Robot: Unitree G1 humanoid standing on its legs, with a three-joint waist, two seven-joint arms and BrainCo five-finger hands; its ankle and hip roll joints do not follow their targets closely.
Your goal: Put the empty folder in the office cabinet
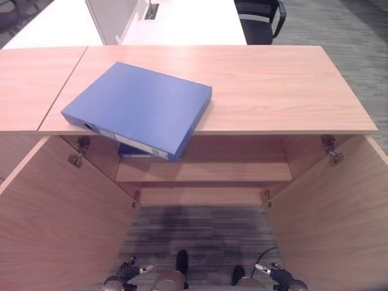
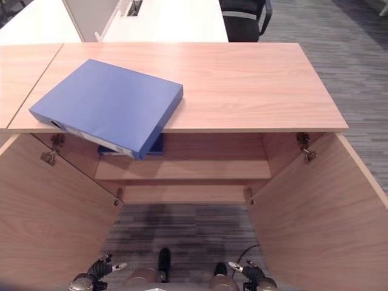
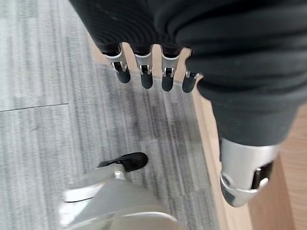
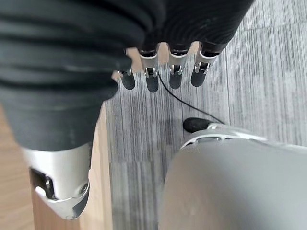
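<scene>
Left eye view: flat blue folder lies on the wooden cabinet top, one corner hanging over the edge, so a bump could tip it off. Left wrist view: left hand loose, empty. Right wrist view: right hand loose, empty.

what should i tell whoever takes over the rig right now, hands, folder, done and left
Left hand and right hand: both open, low by the legs, holding nothing.
Folder: blue, flat on the cabinet top, near corner overhanging the front edge.
Cabinet: both doors open; another blue item lies on the shelf under the folder.
Done: doors open.
Left: pick up the folder, put it inside.
</scene>
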